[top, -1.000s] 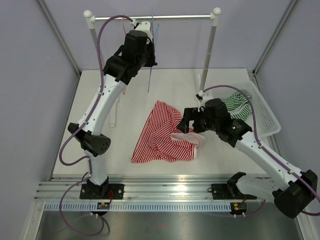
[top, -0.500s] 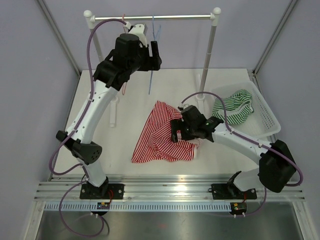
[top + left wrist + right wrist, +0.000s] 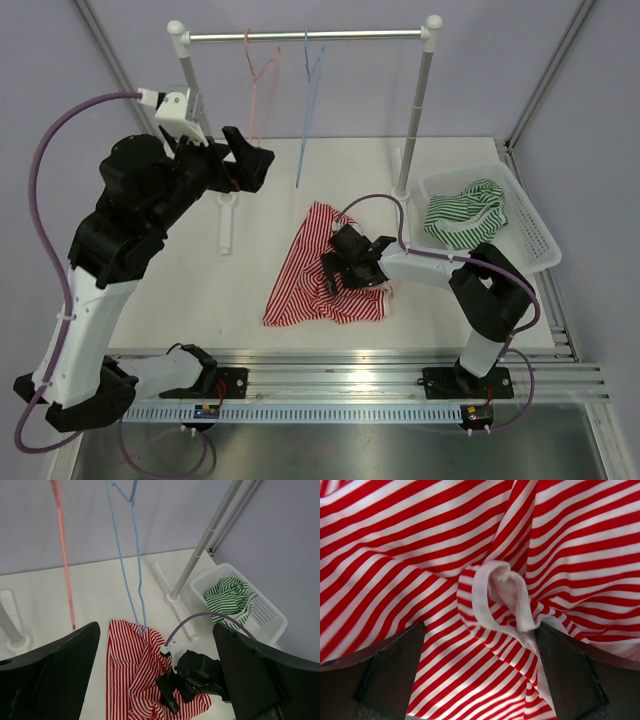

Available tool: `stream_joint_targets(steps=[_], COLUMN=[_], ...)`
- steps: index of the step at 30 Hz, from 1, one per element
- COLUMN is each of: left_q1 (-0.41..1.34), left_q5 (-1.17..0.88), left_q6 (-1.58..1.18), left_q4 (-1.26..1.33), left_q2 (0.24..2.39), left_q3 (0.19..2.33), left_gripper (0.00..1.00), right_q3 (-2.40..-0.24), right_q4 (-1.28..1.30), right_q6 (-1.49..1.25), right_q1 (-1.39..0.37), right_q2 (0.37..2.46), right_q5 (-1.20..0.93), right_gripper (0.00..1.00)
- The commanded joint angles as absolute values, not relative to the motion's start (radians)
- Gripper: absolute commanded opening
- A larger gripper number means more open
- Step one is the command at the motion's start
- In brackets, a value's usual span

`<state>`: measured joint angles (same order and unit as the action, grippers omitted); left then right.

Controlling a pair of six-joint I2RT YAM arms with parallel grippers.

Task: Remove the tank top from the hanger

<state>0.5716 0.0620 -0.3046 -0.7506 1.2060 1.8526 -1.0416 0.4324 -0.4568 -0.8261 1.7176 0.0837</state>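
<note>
1. A red-and-white striped tank top (image 3: 322,285) lies crumpled at the centre of the white table (image 3: 190,300), off the hangers. Its white-bound edge is twisted into a raised fold.
2. The right end effector (image 3: 338,275) is down on the garment's 3 o'clock side. Its jaws are spread wide and straddle that fold without closing on it.
3. The left end effector (image 3: 250,165) hangs high toward 10 o'clock, jaws wide and carrying nothing.
4. The count: one tank top and two bare wire hangers, a blue hanger (image 3: 310,95) and a pink hanger (image 3: 255,85), side by side on one rail (image 3: 340,35). There is also one white basket (image 3: 535,245) holding one green-striped garment (image 3: 462,212), and two arms.
5. The basket sits against the table's 3 o'clock edge, just beside the right rack post (image 3: 415,120).
6. White table surface shows around the tank top toward 9 o'clock and 6 o'clock, well inside the edges.
7. The blue hanger's lower tip dangles at 12 o'clock from the garment, apart from it.
</note>
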Motion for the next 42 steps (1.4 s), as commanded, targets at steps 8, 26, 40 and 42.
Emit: stream_joint_targets(steps=[8, 26, 40, 42], left_q1=[0.574, 0.574, 0.574, 0.574], left_q5=[0.296, 0.546, 0.522, 0.517], left_q6=[-0.345, -0.276, -0.278, -0.278], left_q4=[-0.781, -0.732, -0.713, -0.71], left_q2=[0.841, 0.483, 0.474, 0.471], left_q3=[1.536, 0.919, 0.89, 0.888], left_gripper=[0.99, 0.99, 0.99, 0.99], right_q3=[-1.065, -1.317, -1.762, -1.77], right_q4=[0.43, 0.744, 0.929, 0.945], right_q6=[-0.494, -0.339, -0.186, -0.184], right_q1=[-0.87, -0.752, -0.404, -0.349], right_q2=[1.833, 1.372, 1.287, 1.301], right_q5=[0.336, 0.616, 0.765, 0.772], right_gripper=[0.35, 0.0, 0.0, 0.0])
